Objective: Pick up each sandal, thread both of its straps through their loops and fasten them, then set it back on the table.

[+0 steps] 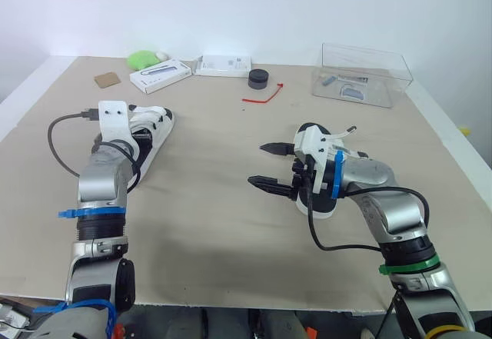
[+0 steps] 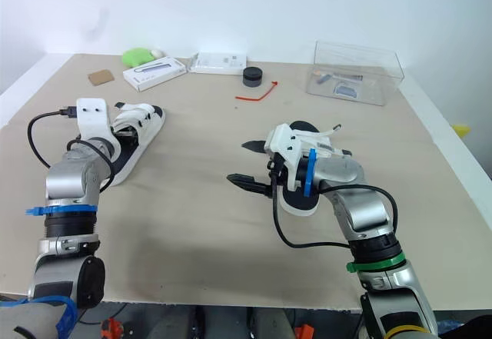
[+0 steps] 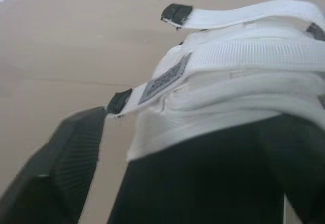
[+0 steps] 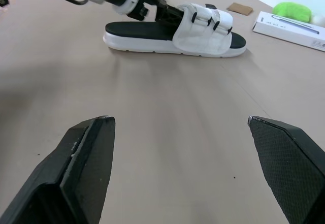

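Right tool: your right tool (image 1: 259,164) hangs low over the surface (image 1: 215,231) with its fingers wide apart and nothing between them.
Right sandal: the right sandal (image 2: 296,205) lies flat on the surface right under that wrist, which hides most of it, so you cannot read its straps.
Left tool: your left tool (image 4: 167,11) is pressed up against the upper of the left sandal. It is apart, not clamped.
Left sandal: the left sandal (image 4: 147,30) lies flat, sole down, well apart from the other one. Its white straps (image 3: 244,51) cross the upper, and one black-tipped end stands free.
Handling: it looks like a light foam sole, stiff enough to lift by one edge. The straps look like soft webbing that will flop and twist when pushed.
Where to hold: pinch the sole's side wall near the heel with one tool. Take the strap by its black tip with the other — the tip is likely the stiffest part to feed through a loop.
Risk: a light sandal will probably slide on the smooth surface when nudged, so close on it squarely.
Far side: a clear box (image 1: 361,74) sits at the far edge, away from the work.
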Robot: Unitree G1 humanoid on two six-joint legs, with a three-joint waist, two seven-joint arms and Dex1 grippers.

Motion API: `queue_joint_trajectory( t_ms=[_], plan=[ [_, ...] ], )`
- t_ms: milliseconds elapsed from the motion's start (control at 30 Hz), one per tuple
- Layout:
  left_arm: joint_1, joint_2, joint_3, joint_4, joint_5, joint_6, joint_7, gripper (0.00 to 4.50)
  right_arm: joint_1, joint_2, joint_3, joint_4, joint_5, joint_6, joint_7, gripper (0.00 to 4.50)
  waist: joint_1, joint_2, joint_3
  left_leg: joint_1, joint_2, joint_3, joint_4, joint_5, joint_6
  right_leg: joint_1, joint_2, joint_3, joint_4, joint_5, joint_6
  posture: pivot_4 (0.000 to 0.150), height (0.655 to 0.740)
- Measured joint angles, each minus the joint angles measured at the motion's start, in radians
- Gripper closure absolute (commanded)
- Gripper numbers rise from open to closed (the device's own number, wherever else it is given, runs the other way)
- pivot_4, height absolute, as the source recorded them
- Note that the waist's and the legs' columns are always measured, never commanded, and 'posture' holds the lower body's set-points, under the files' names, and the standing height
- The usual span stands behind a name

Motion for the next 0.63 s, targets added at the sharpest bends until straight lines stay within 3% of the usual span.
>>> queue_joint_trajectory(
  t_ms=[233,333,433,633],
  plan=[
    [0.120,0.013,0.009,-0.223,-0.068,0.013,-0.089,0.06,0.037,-0.010,-0.053,-0.012,0.069,0.034,0.013,0.00,0.000,0.000,0.000,0.000,0.000,-0.001,0.000,0.000,-0.001,0.000,0.000,0.000,0.000,0.000,-0.001,0.150,0.7400],
    [0.244,0.047,0.007,-0.368,-0.170,-0.044,-0.257,0.06,0.095,-0.036,-0.098,-0.064,0.147,0.086,0.033,0.00,0.000,0.000,0.000,-0.001,0.001,-0.001,-0.001,0.000,-0.001,0.000,0.000,0.000,-0.001,-0.001,-0.002,0.150,0.7400],
    [0.383,0.160,-0.009,-0.473,-0.275,-0.130,-0.491,0.06,0.176,-0.087,-0.143,-0.126,0.205,0.100,0.070,0.00,0.000,0.000,0.000,0.000,0.001,-0.001,-0.001,0.000,-0.001,0.000,0.000,-0.001,-0.001,-0.002,-0.002,0.150,0.7400],
    [0.488,0.332,-0.059,-0.468,-0.341,-0.297,-0.834,0.06,0.306,-0.155,-0.180,-0.162,0.205,-0.001,0.142,0.00,0.000,0.001,0.001,0.005,0.002,0.001,0.000,0.002,0.003,0.003,0.008,0.000,-0.001,-0.007,0.004,0.150,0.7400]
  ],
)
